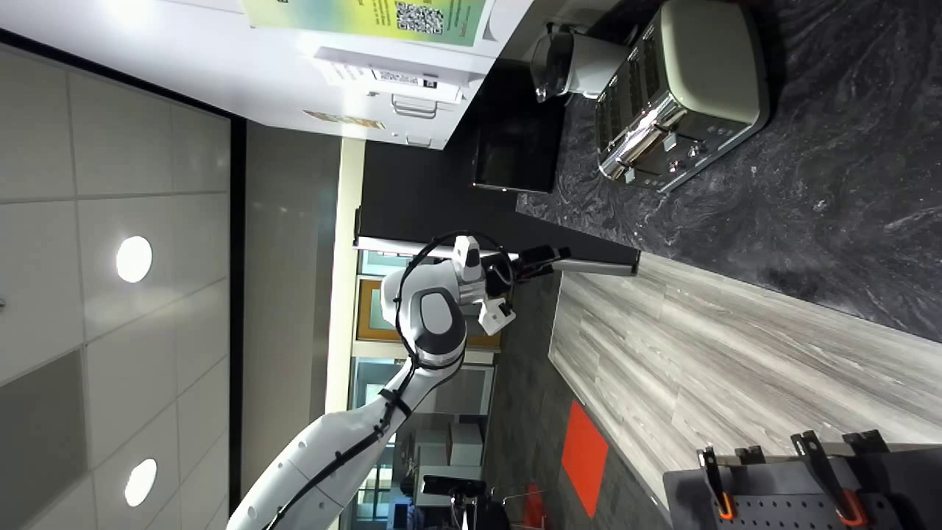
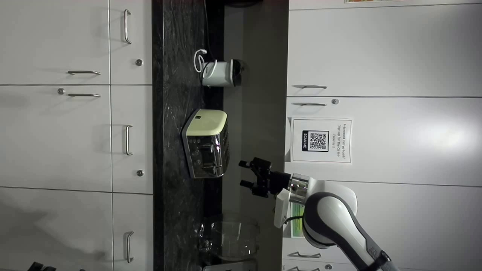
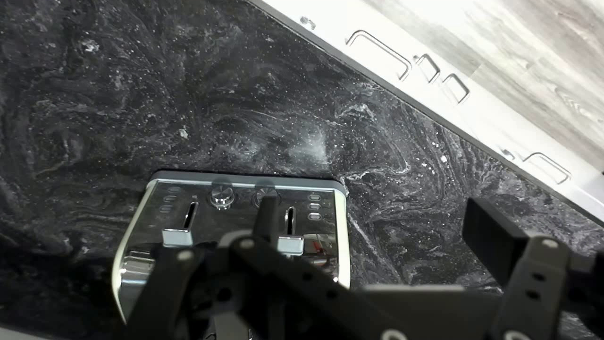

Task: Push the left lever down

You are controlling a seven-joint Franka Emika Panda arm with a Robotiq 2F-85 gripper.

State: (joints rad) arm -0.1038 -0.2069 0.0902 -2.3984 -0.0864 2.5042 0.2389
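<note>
Wrist view: left lever [image 3: 291,245] raised on the toaster [image 3: 240,219].
Left as one faces the chrome front, it sits at the upper end of its slot [image 3: 290,221], level with the other lever [image 3: 177,237]. Its tab points out from the front; its long axis runs crosswise, parallel to the toaster's base and square to the slot. One black finger [image 3: 267,219] shows just beside the tab's inner side. Both exterior views show the toaster standing on the counter [image 1: 831,184] and the claw [image 2: 243,173] hanging higher, apart from it. The claw is released: fingers spread wide, pointing down.
</note>
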